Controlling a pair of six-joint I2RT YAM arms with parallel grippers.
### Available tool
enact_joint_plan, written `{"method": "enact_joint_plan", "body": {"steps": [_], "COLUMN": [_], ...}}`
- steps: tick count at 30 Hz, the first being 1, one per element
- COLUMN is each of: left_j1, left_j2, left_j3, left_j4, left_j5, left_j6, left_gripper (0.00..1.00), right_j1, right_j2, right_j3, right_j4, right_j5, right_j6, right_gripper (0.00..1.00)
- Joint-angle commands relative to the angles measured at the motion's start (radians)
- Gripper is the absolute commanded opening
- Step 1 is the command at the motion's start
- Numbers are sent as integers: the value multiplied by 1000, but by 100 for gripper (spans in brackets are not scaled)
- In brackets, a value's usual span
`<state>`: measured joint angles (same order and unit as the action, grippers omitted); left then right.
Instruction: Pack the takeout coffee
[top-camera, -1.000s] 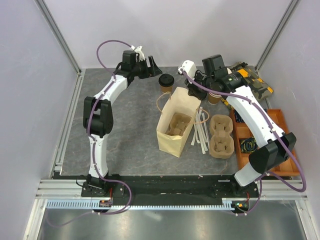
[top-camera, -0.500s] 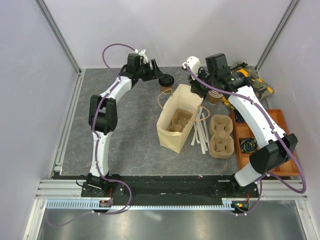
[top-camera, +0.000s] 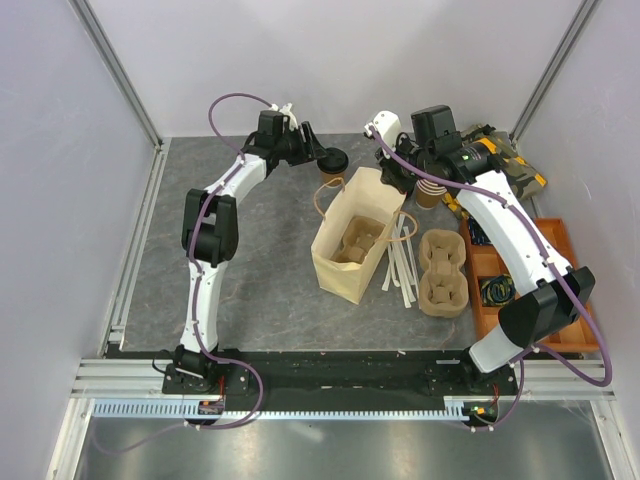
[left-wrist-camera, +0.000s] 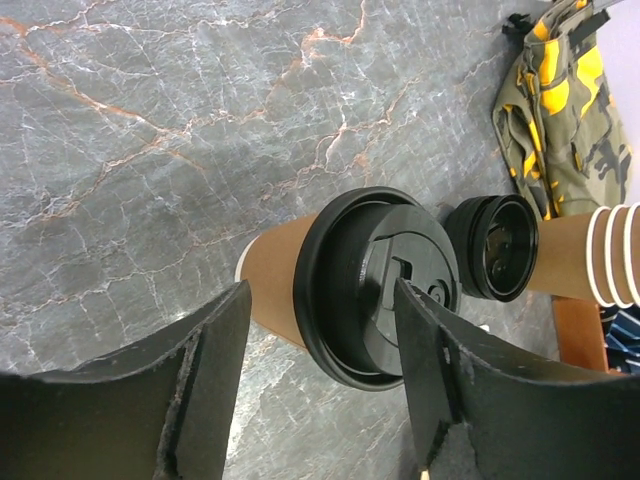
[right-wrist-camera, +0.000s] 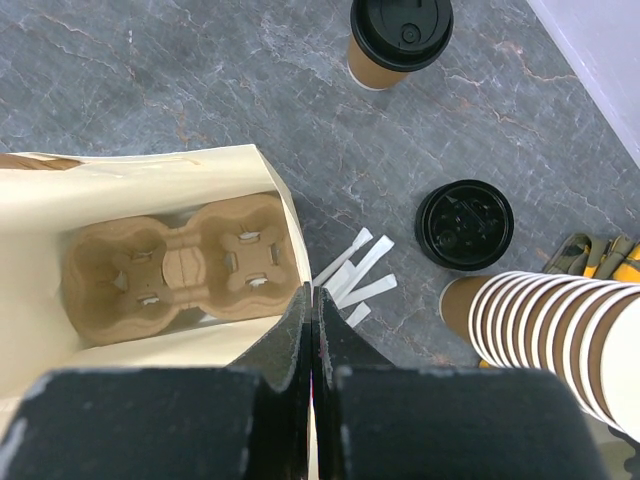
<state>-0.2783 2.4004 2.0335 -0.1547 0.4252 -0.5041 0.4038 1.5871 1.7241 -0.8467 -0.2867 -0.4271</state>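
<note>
The takeout coffee (top-camera: 333, 164) stands upright on the bench (top-camera: 260, 260) just beyond the far-left corner of the paper bag (top-camera: 345, 275), flanked by the left fingers (left-wrist-camera: 200, 380), which are spread apart and not clamped, while the right fingers (right-wrist-camera: 290, 345) are pinched shut on the bag's far rim.

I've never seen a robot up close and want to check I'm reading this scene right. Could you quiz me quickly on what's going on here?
1. True or false: the cardboard cup carrier inside the paper bag is empty.
2. What stands between the fingers of the left pincer?
3. What is the right pincer doing? A) hanging free in the air B) pinching the bag's rim C) standing wide open above the bag

Key: 1 true. 2 the takeout coffee, with its lid on. 3 B.
</note>
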Motion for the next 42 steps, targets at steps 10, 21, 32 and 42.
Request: {"method": "enact_joint_plan", "body": {"steps": [10,21,32,42], "left_j1": [-1,5,40,88], "left_j2": [25,3,-127,-397], "left_j3": [41,7,-133,-426], "left_j4": [52,75,49,-23], "left_j5": [41,63,106,191], "left_j6": [-88,-111,-77,-10], "left_gripper": [58,45,32,31], "right_j1": [0,-2,-3,-2], "right_j2": [2,10,19,36], "right_j3": [46,48,54,71], "right_j4": [9,5,5,1], "right_j5": [-9,-20,-68,-141], "right_j6": [-25,-30,-56,-111], "right_gripper": [0,0,0,0]}}
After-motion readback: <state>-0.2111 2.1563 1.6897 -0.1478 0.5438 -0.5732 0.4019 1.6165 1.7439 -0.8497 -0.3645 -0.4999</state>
